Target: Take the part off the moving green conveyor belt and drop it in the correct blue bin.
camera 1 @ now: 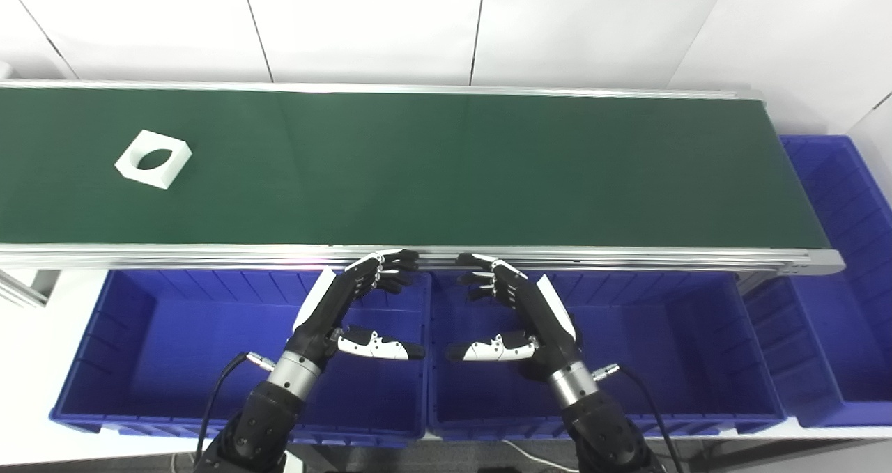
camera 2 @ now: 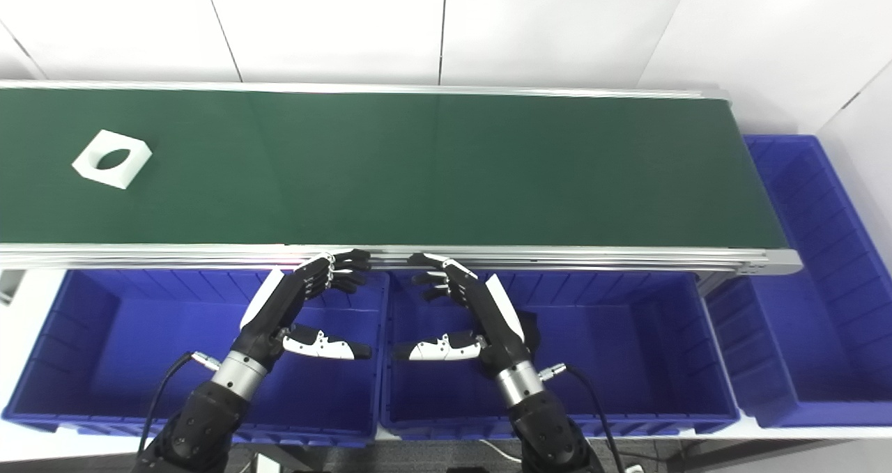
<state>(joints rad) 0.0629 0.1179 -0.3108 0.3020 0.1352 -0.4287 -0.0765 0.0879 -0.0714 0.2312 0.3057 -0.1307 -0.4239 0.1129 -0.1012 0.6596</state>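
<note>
A: Green conveyor belt [camera 1: 446, 166] as landmark. Spans the scene from left edge to far right, aluminium rails along both long sides, white panelled wall [camera 1: 362, 20] behind.

B: Below the near rail?

A: Two blue bins side by side: left bin [camera 1: 160, 347] and middle bin [camera 1: 662, 347], walls touching under the belt's midpoint. Third blue bin [camera 1: 847, 264] set lengthwise past the belt's right end. Nothing visible inside any of them.

B: Arms?

A: Both up from the bottom edge, black forearms with metal wrist cuffs, a cable looping off each. Left hand [camera 1: 348, 306] over the inner corner of the left bin, right hand [camera 1: 519, 313] over the inner corner of the middle bin. Mirror poses.

B: Hand state?

A: Both holding nothing. Fingers of the left [camera 1: 390, 267] curled loosely, tips up against the belt's near rail; thumb [camera 1: 380, 347] stuck out sideways, well apart from them. Same on the right, thumb [camera 1: 488, 350] pointing back at the other. Wide gap between thumb and fingers on each. Hands near one another, not touching.

B: Part?

A: White square block with an oval hole, the part [camera 1: 153, 159], flat on the belt toward its left end, turned corner-on, roughly mid-width. Well apart from both hands.
</note>
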